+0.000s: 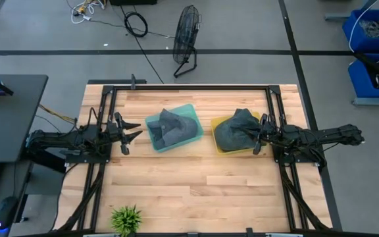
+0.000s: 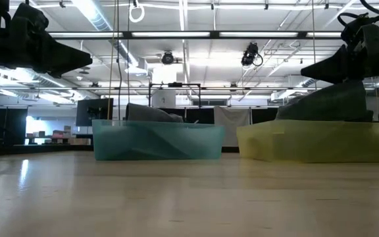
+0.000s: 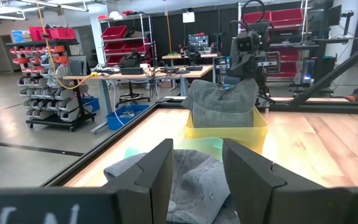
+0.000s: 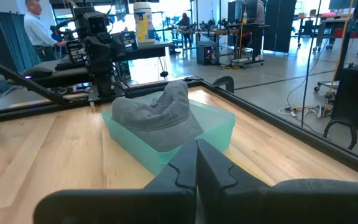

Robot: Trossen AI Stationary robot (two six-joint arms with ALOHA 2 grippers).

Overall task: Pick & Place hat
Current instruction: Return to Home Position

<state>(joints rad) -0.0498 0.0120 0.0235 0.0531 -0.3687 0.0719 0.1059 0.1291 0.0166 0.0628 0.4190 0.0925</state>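
Near edge of the desk (image 1: 196, 187): only a small plant (image 1: 126, 218), clear of the work.

Mid-desk, both bins sat side by side between the arms. The gray caps (image 1: 175, 127) lay heaped in the blue bin (image 2: 156, 141), and the dark cap (image 1: 237, 131) was piled in the yellow bin (image 2: 314, 141), well above the rim. No cap was loose on the desk, so I'd judge the placing done and only the retreat left.

The left gripper (image 1: 129, 132) had its fingers spread and nothing between them. It was just beside the blue bin's outer side, apart from it, pointing inward at the caps.

The right gripper (image 1: 258, 136) was clenched and empty, fingers pressed together in its wrist view. Its tip was over the yellow bin. Can't tell whether it touched the bin or the cap.

Key geometry: the arms lay along the desk's long axis, tips facing each other, with the bins between them. The gray caps lay straight ahead of the left gripper and the dark cap under the right, the left arm nearer the blue bin and the right nearer the yellow. So home looks like a straight pull-back outward. The right one probably wants lift first, since the dark cap rode high and could snag.

Beyond the far edge, a fan (image 1: 187, 33) stood on the floor.
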